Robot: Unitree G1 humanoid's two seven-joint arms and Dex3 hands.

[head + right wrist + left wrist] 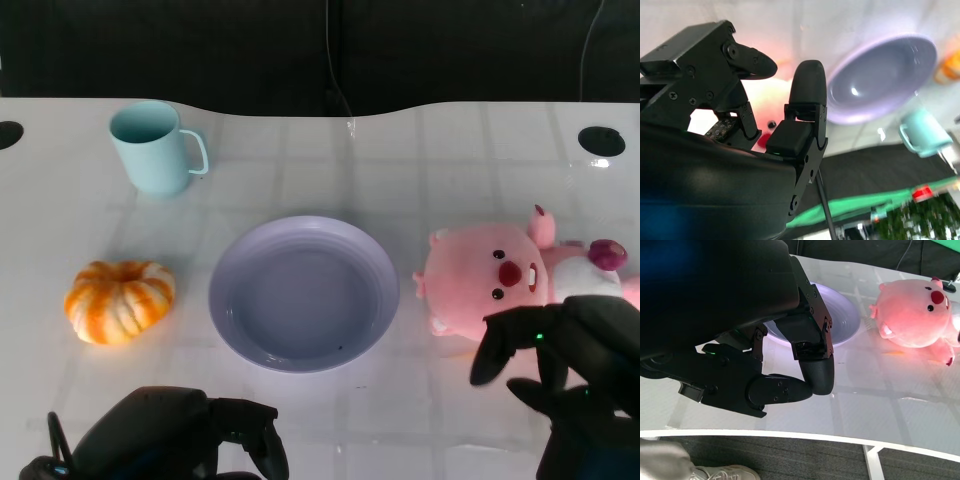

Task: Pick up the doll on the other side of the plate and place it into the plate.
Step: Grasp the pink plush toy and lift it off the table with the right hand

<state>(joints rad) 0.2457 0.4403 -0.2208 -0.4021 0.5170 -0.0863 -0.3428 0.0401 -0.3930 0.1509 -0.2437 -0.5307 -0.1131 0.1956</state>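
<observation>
The round lavender ceramic plate (pixel 303 292) sits in front of me on the glossy white table (pixel 420 160), and I place everything else by it. The pink plush doll with a red nose (pixel 500 275) lies on its back on the table just to the right of the plate, apart from the rim, the top of its head turned toward the plate. My right hand (pixel 565 365) hovers at the near side of the doll, black fingers (pixel 495 350) spread apart with nothing between them; from my head view the fingertips overlap the doll's lower edge, but I cannot tell whether they touch it. In the right wrist view the fingers (pixel 807 90) stand apart, with the pink of the doll (pixel 765 107) glowing behind them and the plate (pixel 880 77) beyond.

My left hand (pixel 175 440) rests low at the near edge of the table, nearer to me than the plate's left side, its fingers (pixel 807 360) curled in on nothing.

Left of the plate lies an orange-and-white striped pumpkin (pixel 118 300), well apart from it. Beyond the plate and to its left stands a light blue mug with a handle (pixel 155 148), upright. Nothing lies on the table between the doll and the plate.
</observation>
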